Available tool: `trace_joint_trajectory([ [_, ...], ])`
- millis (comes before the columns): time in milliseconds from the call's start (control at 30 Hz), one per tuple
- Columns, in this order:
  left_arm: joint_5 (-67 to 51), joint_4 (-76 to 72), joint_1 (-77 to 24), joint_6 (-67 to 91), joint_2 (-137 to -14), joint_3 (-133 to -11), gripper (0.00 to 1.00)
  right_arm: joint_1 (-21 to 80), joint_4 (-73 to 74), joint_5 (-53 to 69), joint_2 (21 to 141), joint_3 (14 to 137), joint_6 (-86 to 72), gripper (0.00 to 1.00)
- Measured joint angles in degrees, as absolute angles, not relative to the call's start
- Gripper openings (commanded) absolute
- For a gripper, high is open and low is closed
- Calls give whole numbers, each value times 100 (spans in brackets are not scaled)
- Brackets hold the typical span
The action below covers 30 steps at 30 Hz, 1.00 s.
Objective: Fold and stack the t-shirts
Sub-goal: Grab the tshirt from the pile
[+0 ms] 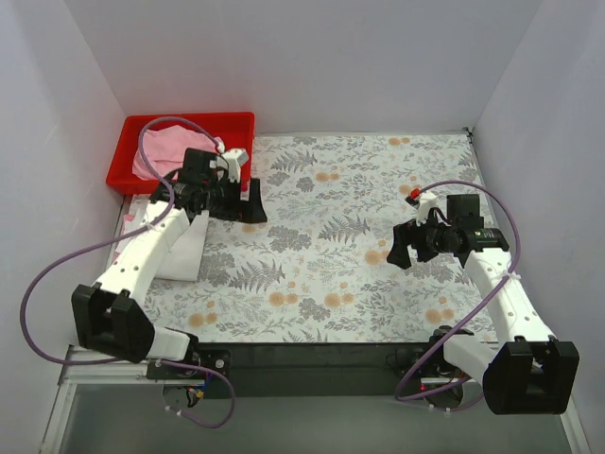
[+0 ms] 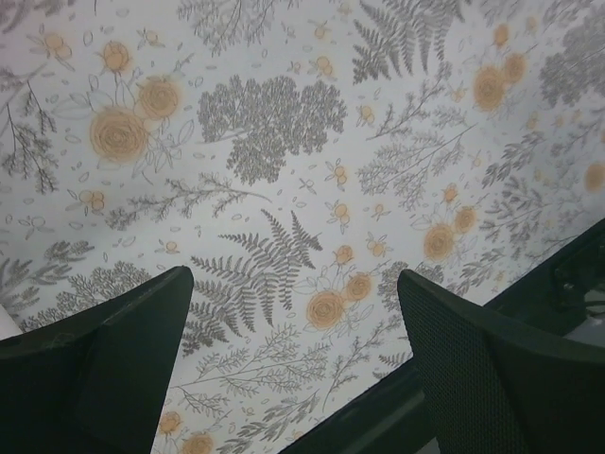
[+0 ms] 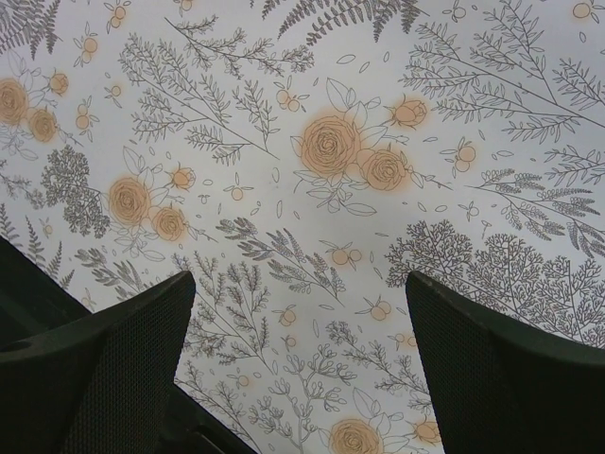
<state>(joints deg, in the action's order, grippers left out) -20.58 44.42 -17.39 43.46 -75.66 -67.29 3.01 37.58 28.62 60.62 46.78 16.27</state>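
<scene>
A light pink t-shirt (image 1: 161, 151) lies crumpled in the red tray (image 1: 241, 121) at the back left. A white t-shirt (image 1: 181, 253) lies folded flat on the tablecloth at the left, partly under my left arm. My left gripper (image 1: 233, 204) is open and empty, hovering just right of the tray and the white shirt. In the left wrist view its gripper (image 2: 293, 359) has only tablecloth between the jaws. My right gripper (image 1: 412, 248) is open and empty over the right part of the cloth. The right wrist view shows its gripper (image 3: 298, 364) over bare pattern too.
The floral grey tablecloth (image 1: 340, 255) covers the table. White walls close in the back and both sides. The table's dark front edge (image 1: 312, 355) runs between the arm bases. Purple cables loop from both arms.
</scene>
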Motion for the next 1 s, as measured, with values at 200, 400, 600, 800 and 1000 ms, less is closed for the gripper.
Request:
trace_joint_trajectory([
  [200, -2613, 4676, -766, 4335, -9566, -9555, 89, 301, 3756, 2873, 6128, 4678, 1627, 98],
  [400, -2097, 4473, -43, 4300, -11708, -12252, 89, 296, 3756, 2888, 6198, 4678, 1629, 99],
  [600, -1149, 3660, 281, 3942, -12687, -12610, 90, 296, 3754, 2915, 6431, 4678, 1643, 98],
  [800, -202, 2928, 443, 3461, -13740, -12864, 90, 296, 3730, 2941, 6589, 4617, 1651, 98],
  [1000, 438, 2386, 552, 2956, -14706, -12792, 90, 296, 3717, 2963, 6661, 4604, 1667, 98],
])
